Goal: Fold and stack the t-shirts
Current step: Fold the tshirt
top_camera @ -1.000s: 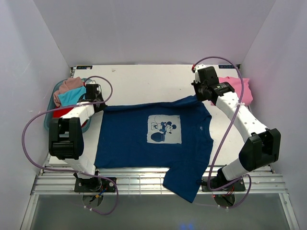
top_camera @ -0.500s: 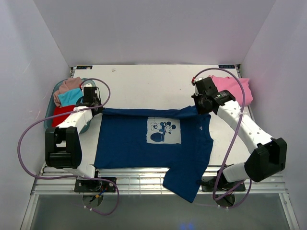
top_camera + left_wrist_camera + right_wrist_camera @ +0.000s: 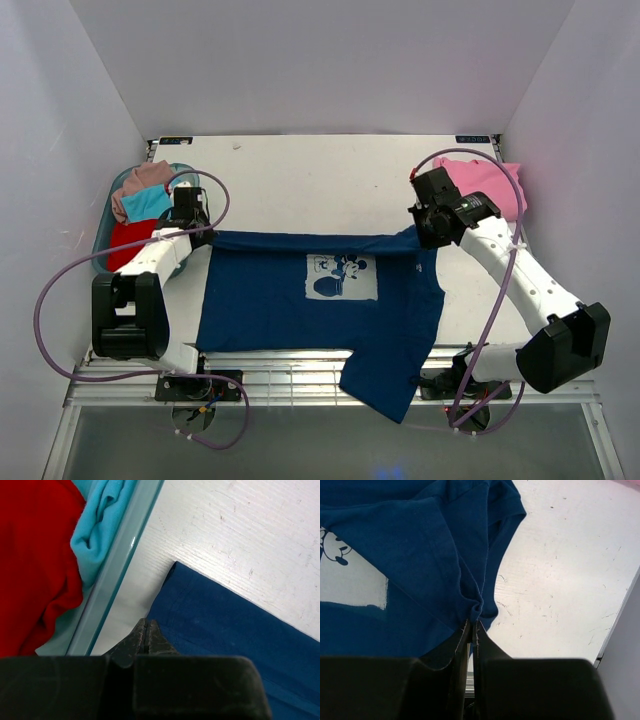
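Both arms are extending forward with jaws pressed together.
The left arm (image 3: 160, 255) is reaching ahead from its folded-back elbow, and the left gripper (image 3: 146, 630) is clamping a corner of the navy t-shirt (image 3: 290, 300). The right arm (image 3: 510, 265) is angling inward from the right side, and the right gripper (image 3: 474, 625) is squeezing a bunched fold of the same shirt.

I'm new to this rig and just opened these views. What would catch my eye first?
A navy t-shirt with a cartoon-mouse print lies spread mid-table, one flap hanging over the near edge, its far edge pinched by the shut left gripper and right gripper. A pink t-shirt sits at the far right, and a red tee and a teal tee lie in a bin at the left.
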You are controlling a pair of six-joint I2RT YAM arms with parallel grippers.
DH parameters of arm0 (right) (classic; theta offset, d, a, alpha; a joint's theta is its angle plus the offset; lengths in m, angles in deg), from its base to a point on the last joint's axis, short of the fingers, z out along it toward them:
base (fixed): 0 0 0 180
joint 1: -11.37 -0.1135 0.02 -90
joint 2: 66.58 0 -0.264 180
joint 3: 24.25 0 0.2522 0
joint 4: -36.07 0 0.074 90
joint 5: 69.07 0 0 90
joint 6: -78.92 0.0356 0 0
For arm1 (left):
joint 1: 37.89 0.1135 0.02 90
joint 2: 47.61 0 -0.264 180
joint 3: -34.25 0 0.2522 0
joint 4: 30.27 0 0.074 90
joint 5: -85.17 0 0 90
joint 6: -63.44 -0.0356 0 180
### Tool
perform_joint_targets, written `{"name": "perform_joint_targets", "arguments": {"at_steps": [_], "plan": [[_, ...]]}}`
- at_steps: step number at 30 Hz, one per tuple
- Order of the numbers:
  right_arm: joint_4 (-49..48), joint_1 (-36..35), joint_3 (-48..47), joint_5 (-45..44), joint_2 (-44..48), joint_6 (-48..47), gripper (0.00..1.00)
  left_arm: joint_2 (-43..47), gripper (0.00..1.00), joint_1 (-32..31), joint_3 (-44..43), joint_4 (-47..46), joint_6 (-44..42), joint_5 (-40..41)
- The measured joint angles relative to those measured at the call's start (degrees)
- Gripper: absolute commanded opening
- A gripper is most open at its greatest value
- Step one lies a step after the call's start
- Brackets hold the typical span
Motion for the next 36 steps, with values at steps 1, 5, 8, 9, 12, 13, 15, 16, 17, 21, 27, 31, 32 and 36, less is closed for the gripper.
{"name": "perform_joint_targets", "arguments": {"at_steps": [1,5,8,9,12,13,15,16,17,21,27,31,32,36], "plan": [[0.3,0.0,0.0,0.0,0.0,0.2,0.1,0.1,0.0,0.0,0.1,0.1,0.0,0.0],[1.2,-0.1,1.8,0.0,0.1,1.2,0.1,0.2,0.0,0.0,1.4,0.4,0.0,0.0],[2.4,-0.3,4.0,-0.1,0.1,1.9,0.1,0.3,0.0,0.0,2.5,0.8,0.0,0.0],[2.8,-0.3,4.6,-0.2,0.2,2.2,0.1,0.5,0.0,0.0,2.8,1.0,0.0,0.0],[3.8,-0.3,5.7,-0.2,0.2,3.1,0.1,1.0,0.0,0.0,3.2,1.5,0.0,0.2],[4.0,-0.3,6.0,-0.2,0.2,3.4,0.1,1.1,0.0,0.0,3.2,1.6,0.0,0.3],[4.3,-0.3,6.4,-0.1,0.2,3.9,0.1,1.1,0.0,0.0,3.2,1.8,0.0,0.4],[4.5,-0.3,6.6,0.0,0.1,4.3,0.1,1.1,0.0,0.0,3.2,2.1,0.0,0.4],[4.5,-0.3,6.9,0.1,0.1,4.5,0.1,1.1,0.0,0.0,3.2,2.5,0.1,0.5],[6.2,-0.3,7.3,0.3,-1.6,6.0,0.11,0.4,0.36,0.0,3.2,5.2,0.8,1.2],[9.2,-1.1,7.5,0.6,-5.4,8.3,0.45,-0.1,0.51,-0.3,3.0,10.2,3.2,1.7],[10.9,-1.7,6.0,0.7,-5.7,8.9,0.52,2.3,0.51,-0.3,2.8,12.5,4.5,3.0],[10.8,-1.7,5.2,1.0,-5.7,8.7,0.52,3.1,0.5,-0.3,2.6,12.8,4.8,3.2],[7.0,-1.7,3.7,2.2,-5.8,7.6,0.49,4.0,0.45,-0.3,-0.9,12.2,5.4,3.1]]}}
